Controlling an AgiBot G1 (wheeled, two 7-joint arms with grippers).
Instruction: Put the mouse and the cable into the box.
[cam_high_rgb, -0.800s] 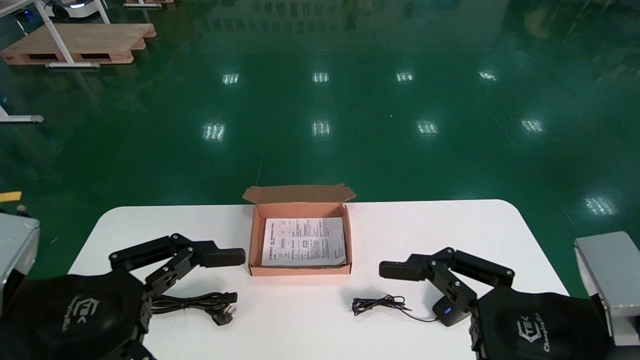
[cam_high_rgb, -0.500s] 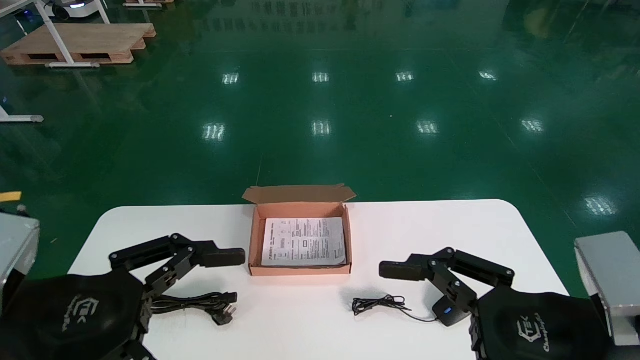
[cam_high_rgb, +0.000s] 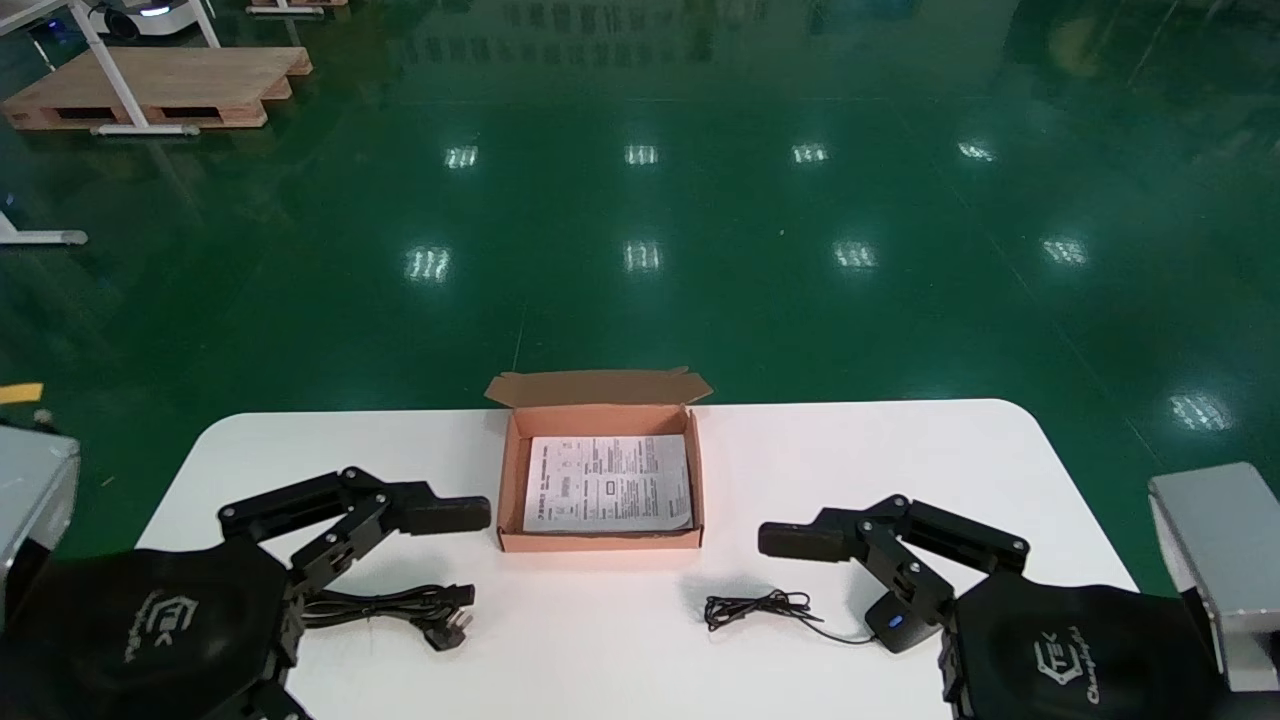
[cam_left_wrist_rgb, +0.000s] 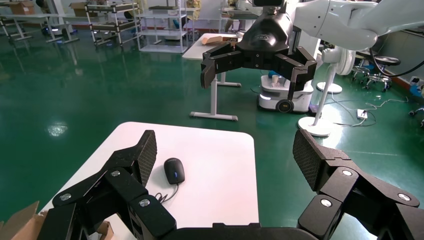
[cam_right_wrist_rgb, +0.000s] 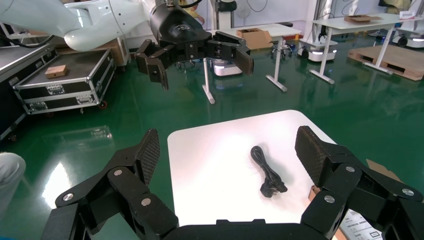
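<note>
Nothing is packed yet: the box stands open at the middle of the counter, its lid flap folded back at the far side and only a printed sheet lying flat inside. The mouse sits on the counter to the robot's right, partly under the right gripper, whose fingers are spread wide with nothing between them. Its thin cord lies bunched toward the box, clear of the front wall. The cable (a black power lead with a plug) lies looped on the left side, below the left gripper, which is likewise spread and empty.

The step in hand looks like the first pick. For the mouse, the right gripper should probably tilt down, move to it and close across the narrow sides of the body, then lift high enough that the trailing cord clears the box wall and does not drag it. For the cable, pinching across the bundled strands rather than a single loop should keep it from unspooling
</note>
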